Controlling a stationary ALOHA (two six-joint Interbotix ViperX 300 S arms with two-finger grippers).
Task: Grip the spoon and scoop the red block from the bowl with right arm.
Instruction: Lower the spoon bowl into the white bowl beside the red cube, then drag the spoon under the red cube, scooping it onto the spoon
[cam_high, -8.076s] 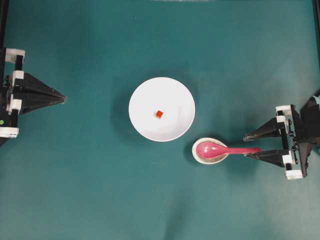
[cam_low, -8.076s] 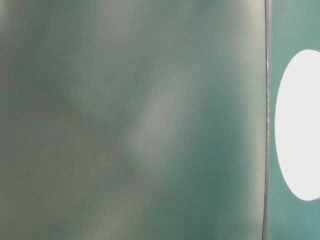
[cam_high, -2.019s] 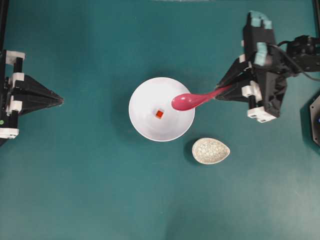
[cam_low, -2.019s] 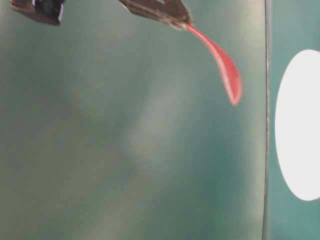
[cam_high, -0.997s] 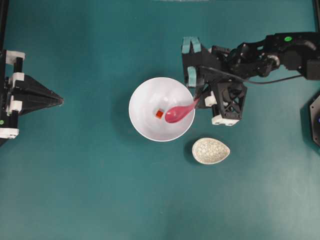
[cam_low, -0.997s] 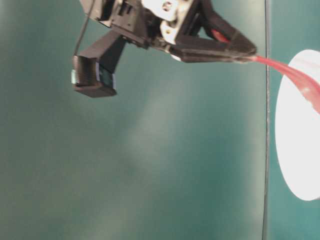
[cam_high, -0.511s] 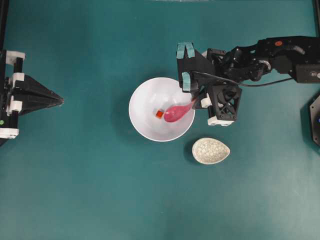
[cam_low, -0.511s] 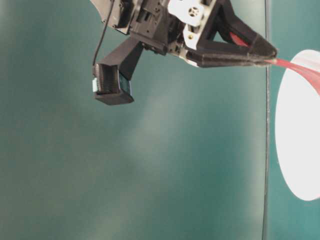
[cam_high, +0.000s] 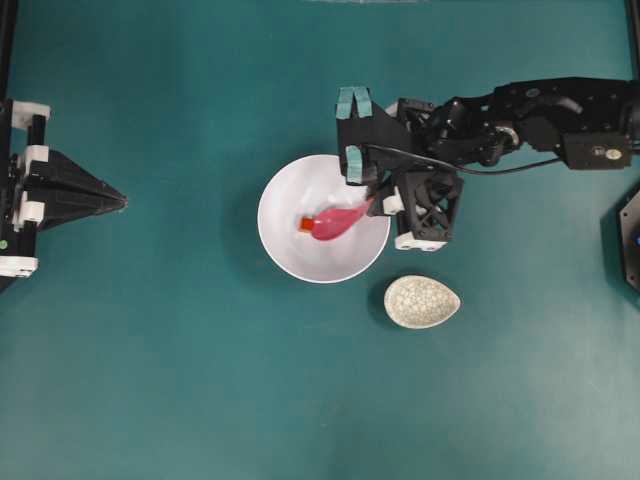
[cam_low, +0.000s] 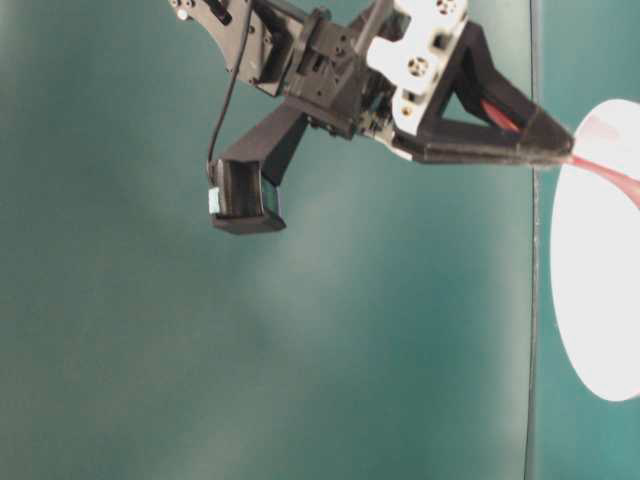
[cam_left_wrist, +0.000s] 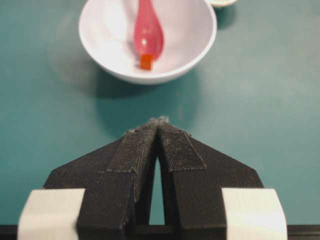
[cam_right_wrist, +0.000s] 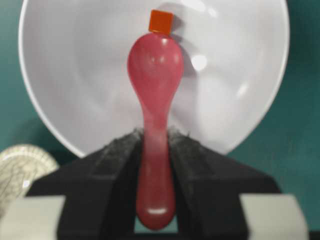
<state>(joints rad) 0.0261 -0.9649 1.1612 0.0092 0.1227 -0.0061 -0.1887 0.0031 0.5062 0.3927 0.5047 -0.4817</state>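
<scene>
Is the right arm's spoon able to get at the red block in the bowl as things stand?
Probably yes. The right gripper holds the spoon with its tip right against the red block inside the bowl, and nothing lies between them.

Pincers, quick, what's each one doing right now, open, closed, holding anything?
Left pincer: closed, empty, parked away from the bowl.
Right pincer: closed on the spoon handle, its tip at the red block.
</scene>
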